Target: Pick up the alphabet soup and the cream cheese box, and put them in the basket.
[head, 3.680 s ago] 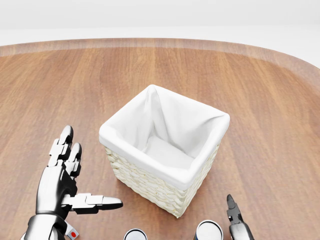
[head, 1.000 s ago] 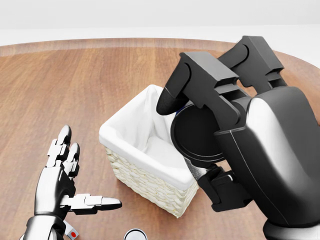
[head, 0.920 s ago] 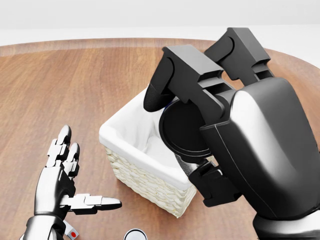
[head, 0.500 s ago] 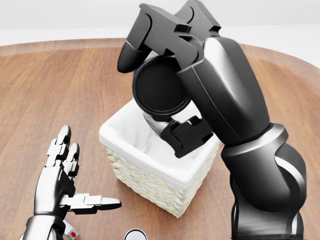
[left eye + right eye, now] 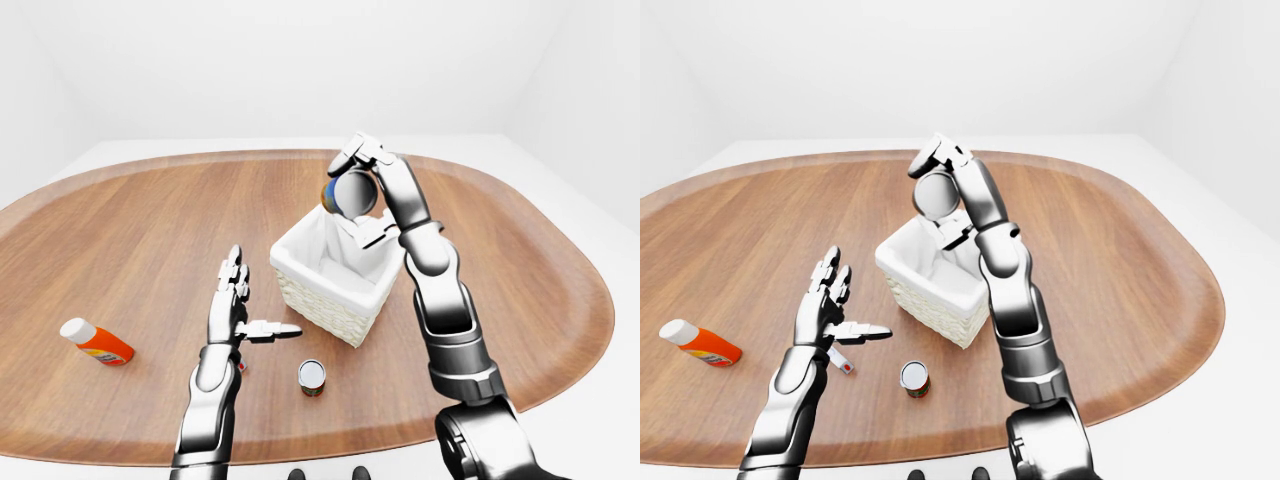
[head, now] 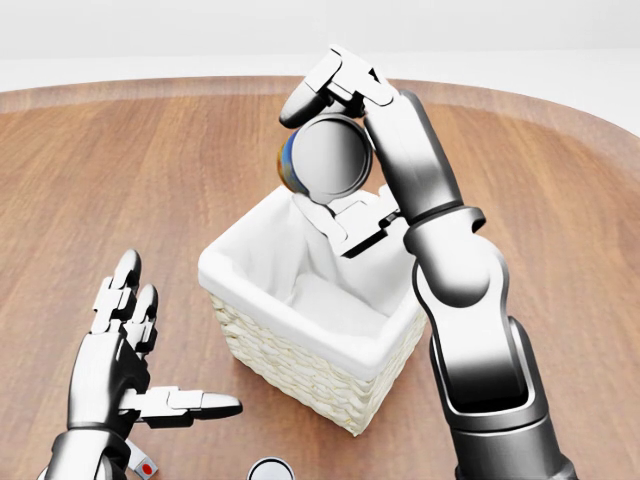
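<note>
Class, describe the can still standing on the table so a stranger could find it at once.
Start at the white basket in the middle of the wooden table. Below it in the left-eye view, right of the left hand, stands a small can. Unlike the orange bottle lying far left, it is upright, silver-topped.

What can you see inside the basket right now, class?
Only white cloth lining shows inside the basket. The right robot hand holds a can above it, not yet in. The hand's thumb hides part of the far inner wall.

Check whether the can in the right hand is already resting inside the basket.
No, the right hand holds the can in the air above the basket, fingers closed round it.
</note>
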Robot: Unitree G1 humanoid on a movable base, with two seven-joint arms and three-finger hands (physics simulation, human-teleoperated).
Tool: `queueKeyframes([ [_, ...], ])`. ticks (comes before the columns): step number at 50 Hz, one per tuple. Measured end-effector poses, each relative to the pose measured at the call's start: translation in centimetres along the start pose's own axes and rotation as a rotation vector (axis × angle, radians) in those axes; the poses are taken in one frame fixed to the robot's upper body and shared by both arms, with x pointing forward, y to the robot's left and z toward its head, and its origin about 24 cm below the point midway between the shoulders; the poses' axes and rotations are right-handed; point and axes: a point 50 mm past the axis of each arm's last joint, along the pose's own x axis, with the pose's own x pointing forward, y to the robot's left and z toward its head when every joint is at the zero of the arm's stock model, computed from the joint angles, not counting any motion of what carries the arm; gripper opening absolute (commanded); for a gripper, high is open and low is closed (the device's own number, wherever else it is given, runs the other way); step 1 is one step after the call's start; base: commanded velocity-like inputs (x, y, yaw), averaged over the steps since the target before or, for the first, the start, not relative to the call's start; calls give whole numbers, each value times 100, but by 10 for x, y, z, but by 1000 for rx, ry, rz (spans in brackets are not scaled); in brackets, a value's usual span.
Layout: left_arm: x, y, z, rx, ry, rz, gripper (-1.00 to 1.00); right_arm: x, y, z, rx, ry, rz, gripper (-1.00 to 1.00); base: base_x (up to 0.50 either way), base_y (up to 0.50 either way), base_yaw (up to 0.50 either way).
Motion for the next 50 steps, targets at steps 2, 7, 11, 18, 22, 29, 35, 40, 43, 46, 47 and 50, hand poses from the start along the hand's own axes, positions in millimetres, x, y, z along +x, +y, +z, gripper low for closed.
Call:
queueKeyframes([
  [2, 0, 0, 0, 0, 0, 0, 100, 0, 2, -5, 10, 19, 3, -100, 0, 0, 0],
  [7, 0, 0, 0, 1, 0, 0, 100, 2, 5, -14, 29, 56, 14, -100, 0, 0, 0],
  [11, 0, 0, 0, 1, 0, 0, 100, 4, 10, -22, 37, 93, 33, -100, 0, 0, 0],
  [18, 0, 0, 1, 1, -1, 0, 100, 7, 20, -39, 50, 169, 66, -100, 0, 0, 0],
  [22, 0, 0, 1, 1, -1, 0, 100, 8, 23, -47, 56, 205, 78, -100, 0, 0, 0],
  [29, 0, 0, 1, 1, -1, 0, 100, 13, 25, -56, 85, 251, 84, -100, 0, 0, 0],
  [35, 0, 0, 2, 0, -2, 1, 100, 16, 28, -66, 116, 301, 87, -100, 0, 0, 0],
  [40, 0, 0, 2, 0, -2, 0, 100, 18, 31, -79, 143, 366, 87, -100, 0, 0, 0],
  [43, 0, 0, 2, 0, -2, 1, 100, 18, 33, -86, 159, 405, 86, -100, 0, 0, 0],
  [46, 0, 0, 2, 0, -2, 1, 100, 18, 34, -92, 177, 439, 85, -48, 0, 0, 0],
  [47, 0, 0, 2, 0, -2, 1, 100, 18, 34, -94, 182, 449, 83, -48, 0, 0, 0],
  [50, 0, 0, 2, 0, -2, 1, 100, 18, 34, -98, 197, 474, 78, 100, 0, 0, 0],
])
